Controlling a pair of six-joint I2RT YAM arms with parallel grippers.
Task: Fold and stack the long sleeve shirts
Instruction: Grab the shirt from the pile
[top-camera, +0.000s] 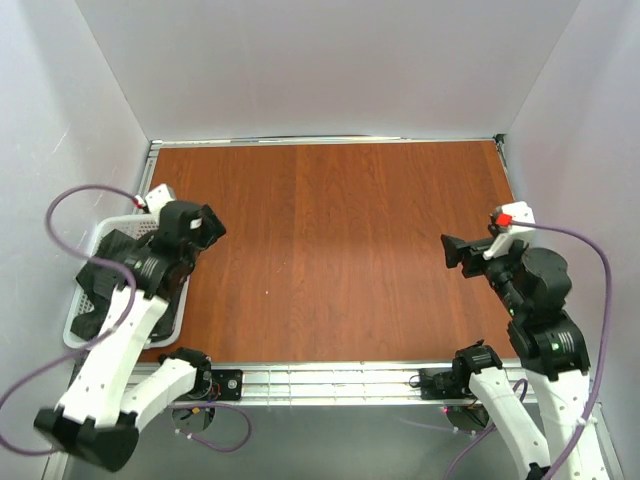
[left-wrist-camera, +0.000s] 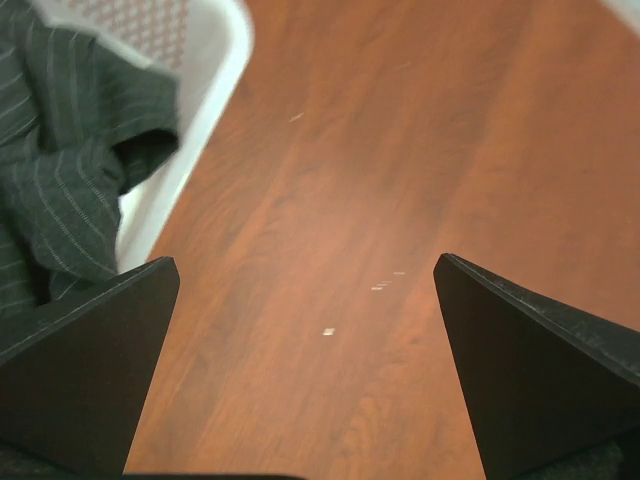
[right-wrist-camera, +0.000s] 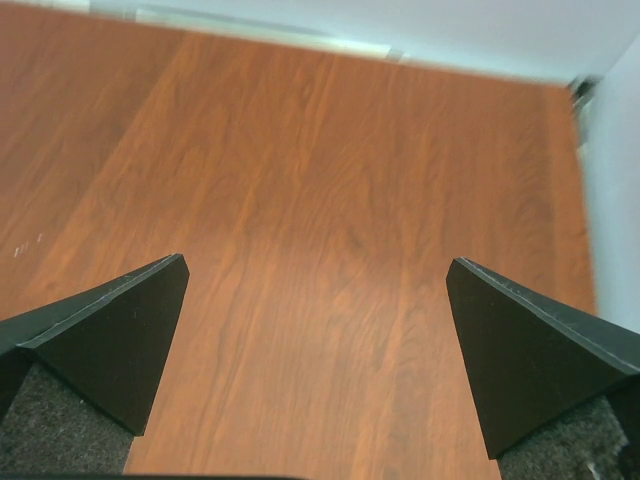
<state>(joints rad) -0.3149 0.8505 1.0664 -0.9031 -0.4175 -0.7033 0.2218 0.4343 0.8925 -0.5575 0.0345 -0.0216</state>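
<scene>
— What lies nearest?

— A silver metal rail (top-camera: 330, 378) along the near edge of the reddish-brown wood-grain table top (top-camera: 350, 250), running off to the right of the white perforated plastic basket (left-wrist-camera: 218, 95).

— And the arms?

— The left gripper (left-wrist-camera: 306, 265) hangs just right of the basket above bare wood, jaws spread wide, holding nothing. The right gripper (right-wrist-camera: 317, 260) is well apart from the basket, far to its right, jaws likewise spread with nothing between them.

— Where are the shirts?

— The dark charcoal pinstriped long sleeve shirts (left-wrist-camera: 60, 170) lie crumpled inside the basket, one fold bunched against its rim. How many, I cannot tell.

— And beyond?

— Plain white walls (top-camera: 330, 70) close in behind the basket and on both sides.
</scene>
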